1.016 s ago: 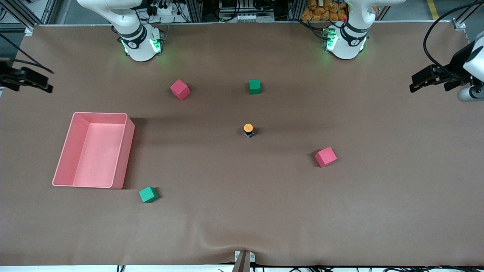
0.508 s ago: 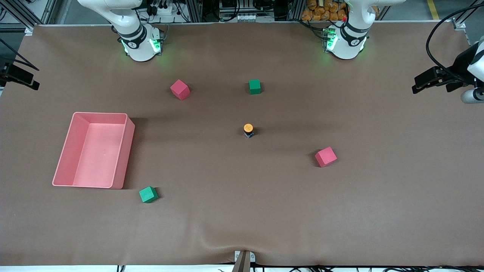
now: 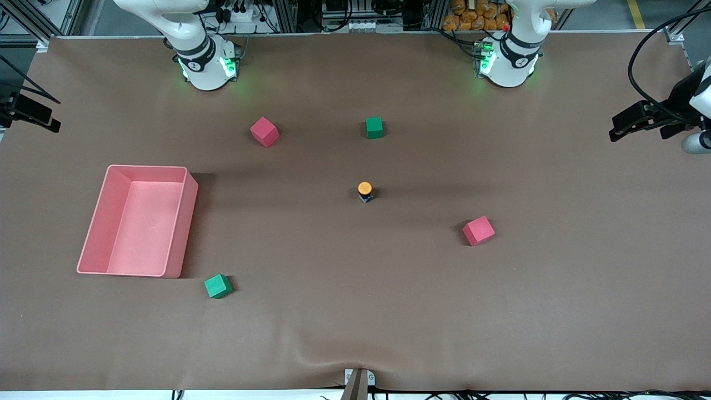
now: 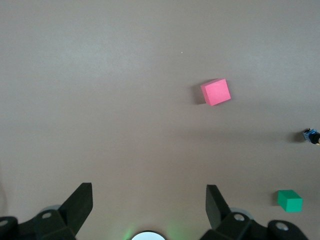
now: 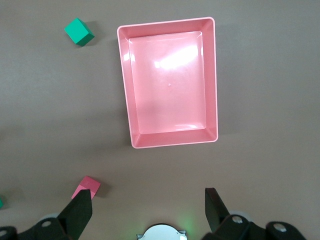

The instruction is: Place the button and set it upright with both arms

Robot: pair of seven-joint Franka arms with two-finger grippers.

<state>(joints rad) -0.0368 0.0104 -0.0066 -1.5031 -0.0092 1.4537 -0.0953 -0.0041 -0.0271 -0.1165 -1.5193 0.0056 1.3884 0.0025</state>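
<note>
The button (image 3: pixel 364 191) stands upright in the middle of the table, orange cap up, with nothing touching it. It also shows at the edge of the left wrist view (image 4: pixel 312 136). My left gripper (image 3: pixel 617 128) hangs over the left arm's end of the table, open and empty (image 4: pixel 148 200). My right gripper (image 3: pixel 51 123) hangs over the right arm's end of the table, open and empty (image 5: pixel 147 207). Both grippers are well apart from the button.
A pink tray (image 3: pixel 188 222) lies toward the right arm's end (image 5: pixel 210 80). Red cubes (image 3: pixel 264 131) (image 3: pixel 478 230) and green cubes (image 3: pixel 374 127) (image 3: pixel 218 286) lie scattered around the button. A red cube (image 4: pixel 216 92) shows in the left wrist view.
Both grippers have drawn outward toward their ends of the table. The button and the cubes have not moved.
</note>
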